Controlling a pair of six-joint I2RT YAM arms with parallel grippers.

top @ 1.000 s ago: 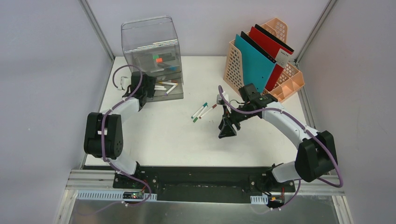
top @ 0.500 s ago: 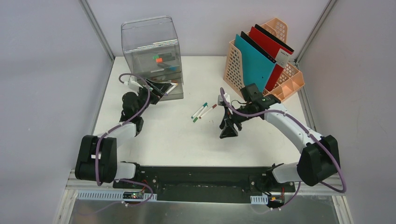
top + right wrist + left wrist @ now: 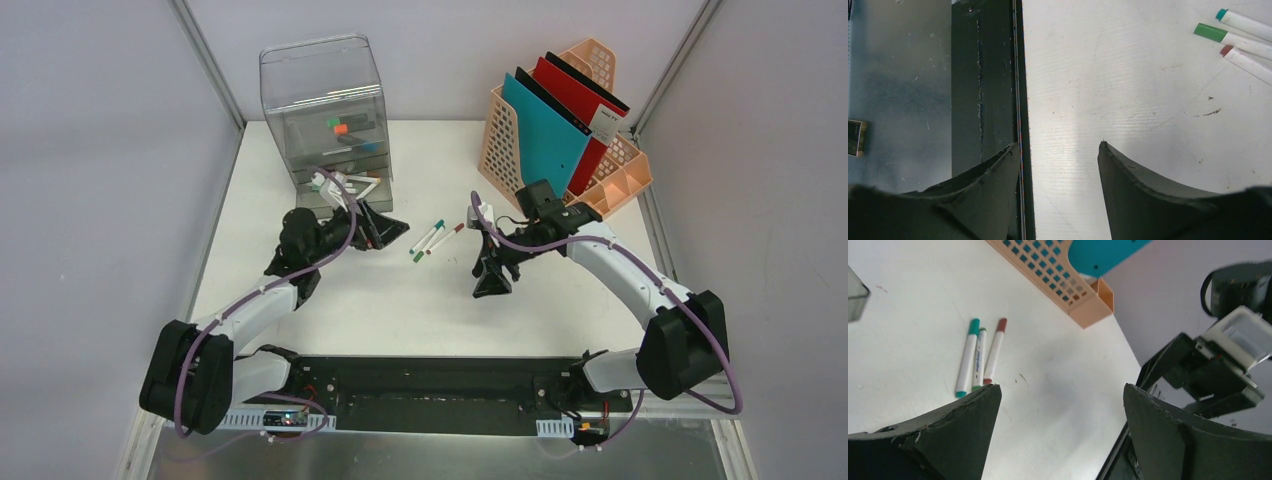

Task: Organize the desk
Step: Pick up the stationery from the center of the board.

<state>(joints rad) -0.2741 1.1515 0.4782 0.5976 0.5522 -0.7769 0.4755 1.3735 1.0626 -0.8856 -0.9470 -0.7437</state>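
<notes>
The flat white desk [image 3: 400, 310] fills the floor of the cell, with its black and aluminium rail [image 3: 430, 385] along the near edge by the arm bases.

At the back left stands a clear, smoke-tinted plastic drawer unit [image 3: 325, 110]. Its lowest drawer [image 3: 352, 186] is pulled out, with several white pens lying in it. A few coloured items show through the upper tiers, so part of the sorting looks done.

Just right of that drawer, the left gripper [image 3: 395, 228] is held well above the tabletop. Its fingers are spread wide with nothing between them. It faces the loose pens.

Three white marker pens [image 3: 436, 238] lie side by side on bare desk near the middle. One has a teal cap [image 3: 967, 357], one a green cap [image 3: 979, 360] and one a brown-red cap [image 3: 994, 351]. These look like the work left: each needs picking up and putting away, probably in the open drawer.

Right of the pens, the right gripper [image 3: 490, 283] points down at the desk. Its fingers are apart and empty, above a clear patch beside the pens.

At the back right, a peach perforated plastic file rack [image 3: 500, 140] holds a teal folder [image 3: 545, 130] and a red folder [image 3: 575, 95] upright, with a black one between them. That corner appears tidy already.
</notes>
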